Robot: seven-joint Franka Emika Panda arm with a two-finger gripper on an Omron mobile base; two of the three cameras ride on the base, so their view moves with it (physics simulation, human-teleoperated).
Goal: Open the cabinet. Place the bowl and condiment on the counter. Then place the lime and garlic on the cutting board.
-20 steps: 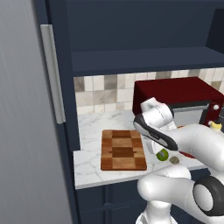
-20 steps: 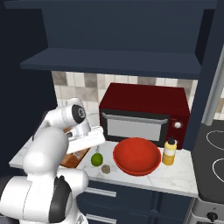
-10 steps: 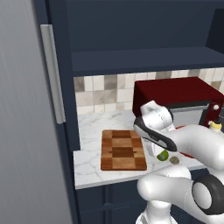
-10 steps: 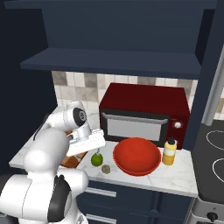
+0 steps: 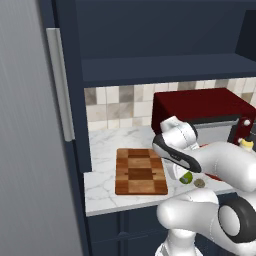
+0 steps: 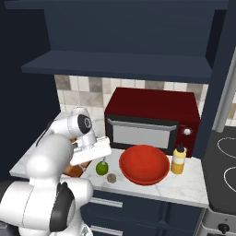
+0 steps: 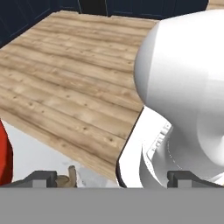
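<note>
Cabinet (image 5: 67, 75) stood open above the bench, with the closed fridge and its long silver handle at your far left. On the bench (image 5: 105, 150) next came the cutting board (image 5: 141, 171), bare on top in the left base view. Just right of it lay the lime (image 6: 101, 168), with the garlic (image 6: 111, 177) just beside it, both on the marble and off the board. Your tool (image 6: 102, 159) hovered directly above the lime, jaws spread fully and holding nothing. Further right you had the bowl (image 6: 144, 163) sitting in front of the dark red microwave (image 6: 152, 120), and the condiment (image 6: 178, 160) upright just beside the bowl's right rim.
</note>
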